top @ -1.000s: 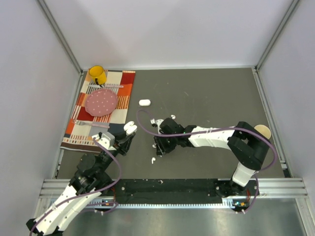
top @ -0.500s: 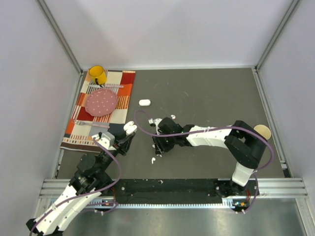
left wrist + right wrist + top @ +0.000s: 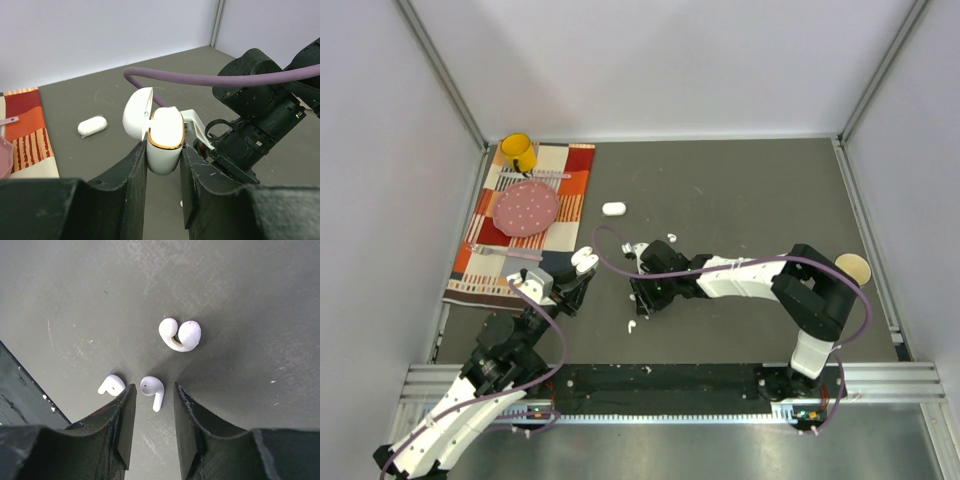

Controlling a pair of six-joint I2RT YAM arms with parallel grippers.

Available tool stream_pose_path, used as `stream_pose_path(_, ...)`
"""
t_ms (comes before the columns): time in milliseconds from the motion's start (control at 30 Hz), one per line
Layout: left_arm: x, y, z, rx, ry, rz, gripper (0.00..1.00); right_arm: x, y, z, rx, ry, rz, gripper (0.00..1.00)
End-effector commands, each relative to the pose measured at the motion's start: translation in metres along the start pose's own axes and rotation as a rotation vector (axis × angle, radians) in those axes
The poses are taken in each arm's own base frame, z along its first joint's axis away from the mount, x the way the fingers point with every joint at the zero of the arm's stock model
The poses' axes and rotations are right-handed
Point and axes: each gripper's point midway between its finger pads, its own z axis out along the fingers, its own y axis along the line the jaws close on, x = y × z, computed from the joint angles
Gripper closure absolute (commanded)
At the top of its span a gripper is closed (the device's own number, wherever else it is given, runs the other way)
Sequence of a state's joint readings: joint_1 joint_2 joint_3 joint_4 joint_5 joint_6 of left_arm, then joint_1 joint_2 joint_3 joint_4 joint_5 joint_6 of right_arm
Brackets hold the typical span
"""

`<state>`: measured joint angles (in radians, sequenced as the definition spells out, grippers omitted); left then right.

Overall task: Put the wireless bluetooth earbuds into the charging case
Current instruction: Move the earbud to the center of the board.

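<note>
Right claw [image 3: 152, 407] slightly leftward, astride earbud [image 3: 151, 389]

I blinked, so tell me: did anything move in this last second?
The right arm edged slightly left; the right end effector is open astride an earbud, nothing gripped. The left end effector kept holding the open charging case; closed case, mat and cup stayed put.

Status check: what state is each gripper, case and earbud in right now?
left gripper: shut on the charging case.
charging case: lid open, clamped between the fingers.
second case: closed, lying on the table.
right gripper: open.
earbud between its fingers: loose on the table, ungripped.
earbud beside it: loose on the table.
curled earbud: loose on the table.
yellow mug: upright.
</note>
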<state>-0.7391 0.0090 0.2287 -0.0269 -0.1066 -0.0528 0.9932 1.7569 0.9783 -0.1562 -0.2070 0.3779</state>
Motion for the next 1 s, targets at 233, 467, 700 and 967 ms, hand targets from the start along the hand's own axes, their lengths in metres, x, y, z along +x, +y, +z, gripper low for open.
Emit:
stream_pose_path(233,-0.063,0.001,-0.021,-0.002,-0.234,-0.040,1.00,-0.009,0.011,0.006,0.000,-0.022,-0.027,0.65)
stream_pose_path(467,-0.064,0.001,-0.021,-0.001,-0.236,-0.042,1.00,-0.009,0.011,0.009,-0.001,-0.023,0.000,0.67)
stream_pose_path(700,-0.064,0.001,-0.021,-0.001,-0.237,-0.042,1.00,-0.004,0.005,0.008,0.026,-0.016,-0.006,0.73)
stream_pose_path(967,-0.062,0.002,-0.020,-0.004,-0.231,-0.043,1.00,-0.002,-0.005,0.005,0.086,-0.035,0.022,0.76)
